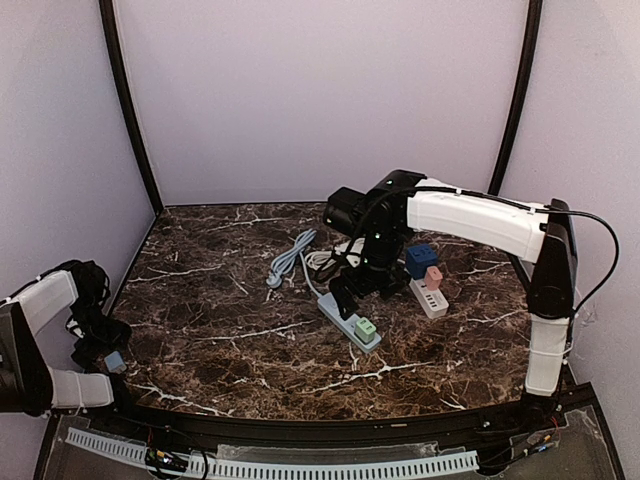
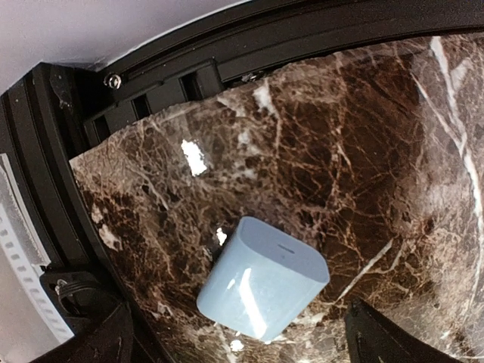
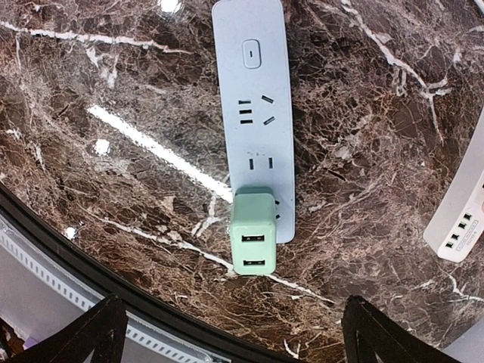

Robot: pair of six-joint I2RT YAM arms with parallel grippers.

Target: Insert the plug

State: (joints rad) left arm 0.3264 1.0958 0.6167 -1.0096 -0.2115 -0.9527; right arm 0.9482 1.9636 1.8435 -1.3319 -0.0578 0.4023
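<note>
Hanging agape: right gripper over green plug, white strip nearby; left gripper over probable blue adapter.

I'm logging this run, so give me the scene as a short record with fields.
green charger: on the end socket of the grey power strip
light blue charger: lying on the table, below the left gripper
left gripper: open, holding nothing
right gripper: open, above the green charger
white power strip: blue charger and pink charger at its far end
</note>
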